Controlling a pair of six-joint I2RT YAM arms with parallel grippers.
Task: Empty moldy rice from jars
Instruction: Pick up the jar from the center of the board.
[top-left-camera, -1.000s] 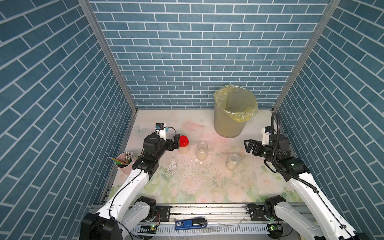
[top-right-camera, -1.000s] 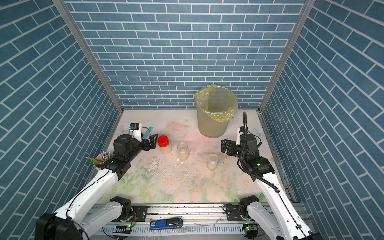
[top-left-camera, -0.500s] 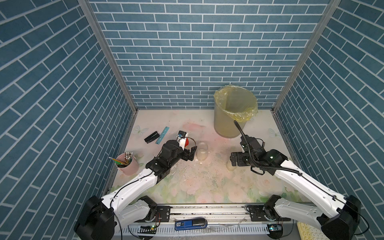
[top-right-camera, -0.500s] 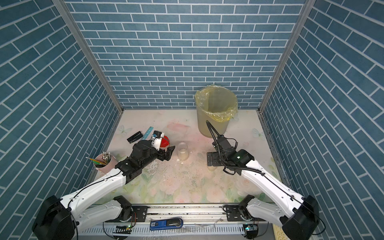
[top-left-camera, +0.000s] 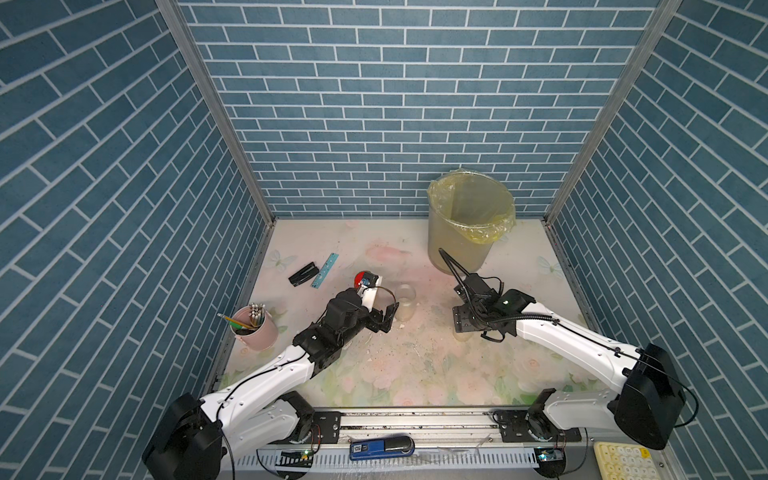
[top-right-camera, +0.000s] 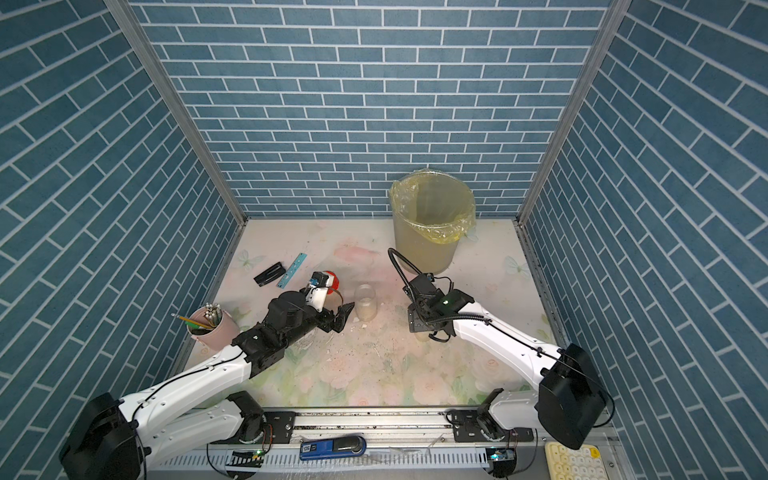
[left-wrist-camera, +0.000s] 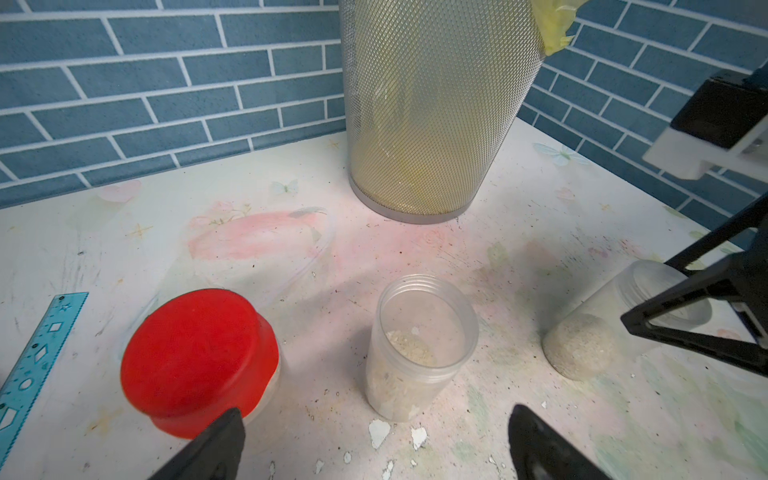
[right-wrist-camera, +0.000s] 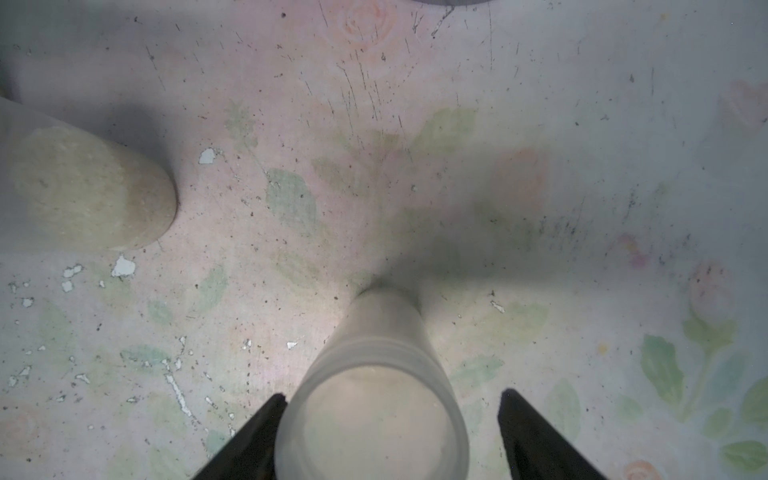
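Three jars stand in a row on the floral table. The red-capped jar (left-wrist-camera: 199, 357) is leftmost, half hidden behind my left wrist in a top view (top-left-camera: 360, 277). The middle jar (top-left-camera: 404, 301) has no lid and holds moldy rice (left-wrist-camera: 409, 353). My left gripper (top-left-camera: 386, 318) is open just short of it, with nothing between its fingers (left-wrist-camera: 220, 440). My right gripper (right-wrist-camera: 391, 395) points down over the right jar (right-wrist-camera: 370, 411), which holds rice (left-wrist-camera: 579, 345). One finger touches its wall and the other stands off with a gap.
A mesh bin with a yellow bag (top-left-camera: 469, 220) stands at the back right, close behind my right arm. A pink pencil cup (top-left-camera: 253, 328) sits at the left edge. A blue ruler (top-left-camera: 325, 270) and a black clip (top-left-camera: 303, 274) lie back left. White flakes (top-left-camera: 399, 349) litter the middle.
My left arm swung from beside the red-capped jar towards the middle jar. My right arm came in from the right edge, dropped over the right jar, and its jaws narrowed around it.
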